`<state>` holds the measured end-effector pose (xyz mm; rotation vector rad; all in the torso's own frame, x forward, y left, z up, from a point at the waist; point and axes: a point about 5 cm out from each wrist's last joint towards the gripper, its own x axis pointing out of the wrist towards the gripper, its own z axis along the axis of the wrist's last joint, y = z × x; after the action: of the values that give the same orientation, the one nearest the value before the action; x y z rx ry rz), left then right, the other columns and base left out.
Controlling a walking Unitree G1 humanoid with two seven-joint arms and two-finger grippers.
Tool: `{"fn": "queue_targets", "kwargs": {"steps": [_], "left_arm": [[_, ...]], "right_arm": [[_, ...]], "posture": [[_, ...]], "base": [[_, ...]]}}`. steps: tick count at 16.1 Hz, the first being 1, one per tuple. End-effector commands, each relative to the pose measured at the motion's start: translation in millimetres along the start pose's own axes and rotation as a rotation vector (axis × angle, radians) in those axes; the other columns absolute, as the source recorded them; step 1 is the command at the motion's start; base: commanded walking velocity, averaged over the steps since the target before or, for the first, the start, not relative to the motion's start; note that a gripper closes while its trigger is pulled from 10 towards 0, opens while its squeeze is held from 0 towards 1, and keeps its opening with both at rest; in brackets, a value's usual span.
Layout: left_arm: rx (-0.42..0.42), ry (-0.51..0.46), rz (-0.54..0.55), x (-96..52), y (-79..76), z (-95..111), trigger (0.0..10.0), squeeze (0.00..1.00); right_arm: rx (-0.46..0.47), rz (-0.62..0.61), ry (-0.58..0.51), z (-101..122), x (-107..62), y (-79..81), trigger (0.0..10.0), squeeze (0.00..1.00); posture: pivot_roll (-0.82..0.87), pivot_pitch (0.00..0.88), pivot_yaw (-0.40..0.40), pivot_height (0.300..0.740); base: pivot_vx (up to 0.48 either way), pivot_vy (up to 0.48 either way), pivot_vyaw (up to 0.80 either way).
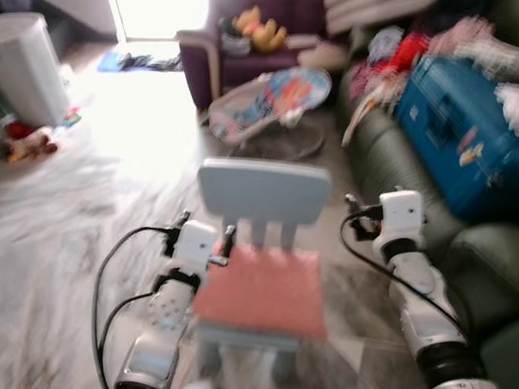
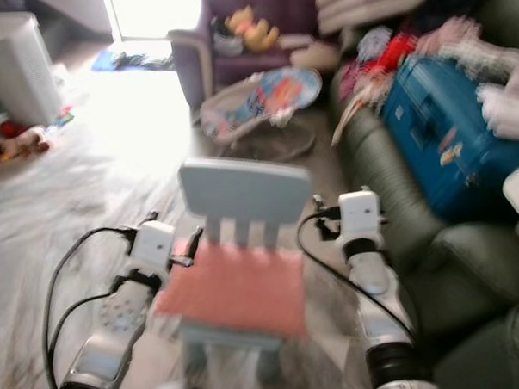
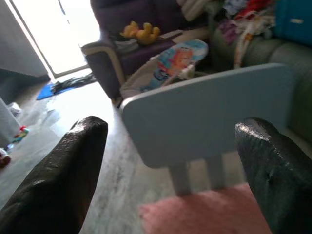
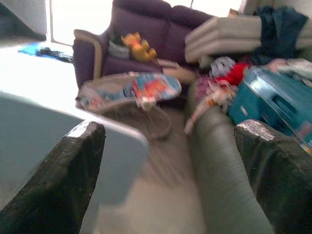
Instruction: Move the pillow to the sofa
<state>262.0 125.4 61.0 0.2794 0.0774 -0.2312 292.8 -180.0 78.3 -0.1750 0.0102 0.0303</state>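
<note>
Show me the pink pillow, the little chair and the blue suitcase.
Pillow [image 1: 262,291], left eye view, middle of its top.
Chair [image 1: 264,191], left eye view, backrest.
Suitcase [image 1: 454,143], left eye view, its broad face.

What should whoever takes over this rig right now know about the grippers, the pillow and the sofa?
Left gripper: open, empty, aimed at the small chair.
Right gripper: open, empty, between the chair and the green sofa.
Pink pillow: lying on the chair's seat, between both arms, not gripped.
Sofa: to the robot's right, cluttered with a blue case and clothes.
Done: approach only.
Left: grasp the pillow, lift, carry it onto the sofa.
Head views are blurred.
</note>
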Motion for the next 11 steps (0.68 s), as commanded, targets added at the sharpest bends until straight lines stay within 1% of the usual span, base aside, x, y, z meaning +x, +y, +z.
{"fn": "queue_targets", "kwargs": {"steps": [1,4,11], "left_arm": [[-0.005,0.005,0.012,1.2,1.3,0.5,10.0,0.00],[-0.013,0.023,0.025,1.5,2.0,-1.8,10.0,0.00],[0.004,0.026,0.037,0.7,5.7,-1.9,10.0,0.00]], "right_arm": [[-0.001,0.005,0.008,-0.7,0.1,-0.3,10.0,0.00],[0.000,0.010,0.014,-2.0,-0.6,-0.2,10.0,0.00],[-0.005,0.026,0.016,-2.5,-1.1,4.6,10.0,0.00]], "posture": [[-0.01,0.000,-0.049,0.740],[-0.01,0.000,-0.050,0.740],[-0.01,0.000,-0.046,0.740]], "base": [[0.000,0.000,0.00],[0.000,0.000,0.00],[0.000,0.000,0.00]]}}
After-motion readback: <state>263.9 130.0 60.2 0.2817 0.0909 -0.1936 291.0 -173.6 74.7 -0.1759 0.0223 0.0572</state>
